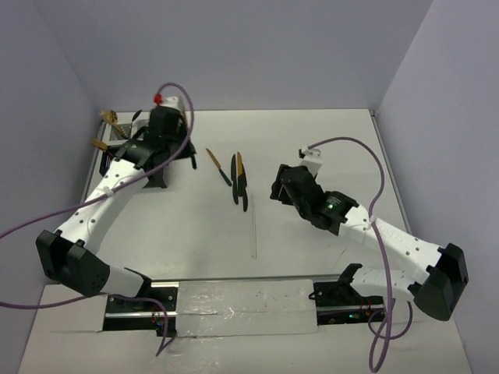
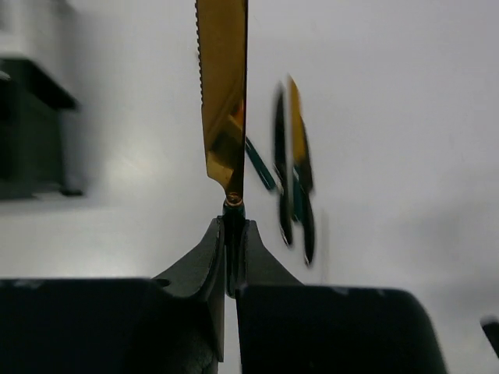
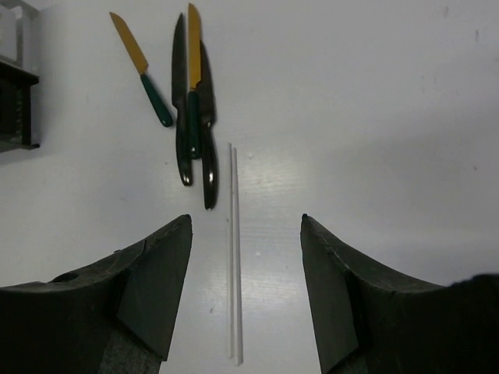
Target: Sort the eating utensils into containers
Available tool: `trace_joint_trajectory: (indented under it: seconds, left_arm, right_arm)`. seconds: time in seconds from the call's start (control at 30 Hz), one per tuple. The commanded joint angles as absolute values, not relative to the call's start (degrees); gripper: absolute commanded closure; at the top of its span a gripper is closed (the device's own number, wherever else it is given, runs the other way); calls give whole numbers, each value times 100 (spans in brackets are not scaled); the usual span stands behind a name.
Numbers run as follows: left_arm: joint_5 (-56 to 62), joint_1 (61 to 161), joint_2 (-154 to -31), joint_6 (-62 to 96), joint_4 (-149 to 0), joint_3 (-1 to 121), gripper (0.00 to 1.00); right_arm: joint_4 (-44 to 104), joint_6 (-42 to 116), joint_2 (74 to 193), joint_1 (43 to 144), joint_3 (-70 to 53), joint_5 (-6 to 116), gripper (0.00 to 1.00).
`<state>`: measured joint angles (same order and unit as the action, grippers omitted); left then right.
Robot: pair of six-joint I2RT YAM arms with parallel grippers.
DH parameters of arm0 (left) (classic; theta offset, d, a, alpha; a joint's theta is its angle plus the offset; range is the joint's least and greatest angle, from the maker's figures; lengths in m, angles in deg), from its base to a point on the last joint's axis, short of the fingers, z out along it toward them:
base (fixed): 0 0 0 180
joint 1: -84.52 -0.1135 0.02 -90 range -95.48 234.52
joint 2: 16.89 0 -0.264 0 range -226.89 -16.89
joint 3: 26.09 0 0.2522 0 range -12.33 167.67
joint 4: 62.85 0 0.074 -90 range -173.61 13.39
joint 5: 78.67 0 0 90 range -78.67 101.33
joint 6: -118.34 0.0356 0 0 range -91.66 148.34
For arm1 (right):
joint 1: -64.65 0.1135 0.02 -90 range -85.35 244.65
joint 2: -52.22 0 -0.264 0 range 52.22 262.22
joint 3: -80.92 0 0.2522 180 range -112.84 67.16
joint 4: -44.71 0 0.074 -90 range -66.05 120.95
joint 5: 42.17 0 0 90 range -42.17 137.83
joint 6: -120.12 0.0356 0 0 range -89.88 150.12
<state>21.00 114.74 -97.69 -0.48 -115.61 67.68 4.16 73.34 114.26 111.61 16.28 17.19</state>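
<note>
Knife [image 2: 222, 101] with glossy serrated gold blade pinched by left tool [image 2: 232, 235].

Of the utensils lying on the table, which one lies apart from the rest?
The gold-bladed knife with the green handle, lying alone to the left of the overlapping cluster.

Left arm [image 1: 109, 183] reaches over the caddy [image 1: 115, 134] at far left; loose utensils [image 1: 240, 183] lie mid-way across the surface [image 1: 335, 144]; white stick [image 1: 255, 234] just nearer; right end effector [image 1: 277, 188] near them.
</note>
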Motion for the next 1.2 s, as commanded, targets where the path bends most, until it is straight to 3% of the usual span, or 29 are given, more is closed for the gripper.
trace_joint_trajectory:
  seconds: [0.0, 0.13, 0.27, 0.43, 0.7, 1.17]
  left_arm:
    - [2846, 10452, -9661, 661, -10495, 7143, 100]
    - [3119, 9420, -9591, 979, -9254, 6837, 100]
    - [3515, 8621, -9293, 1357, -7559, 5671, 100]
    - [2664, 7741, -9256, 1594, -5703, 4639, 100]
    - [1784, 7222, -9950, 1833, -4857, 4489, 100]
    - [818, 7151, -10223, 1287, -6131, 5543, 100]
  right_arm:
    - [1336, 6616, 11654, 10904, 1214, 2321, 35]
    - [1617, 6405, 12094, 10658, 951, 2559, 35]
    - [1785, 6176, 12296, 10543, 783, 2603, 35]
    - [2074, 6097, 12420, 10324, 757, 2778, 35]
    - [2128, 6176, 12560, 10183, 810, 2867, 35]
    - [2233, 6176, 12595, 9998, 1055, 2936, 35]
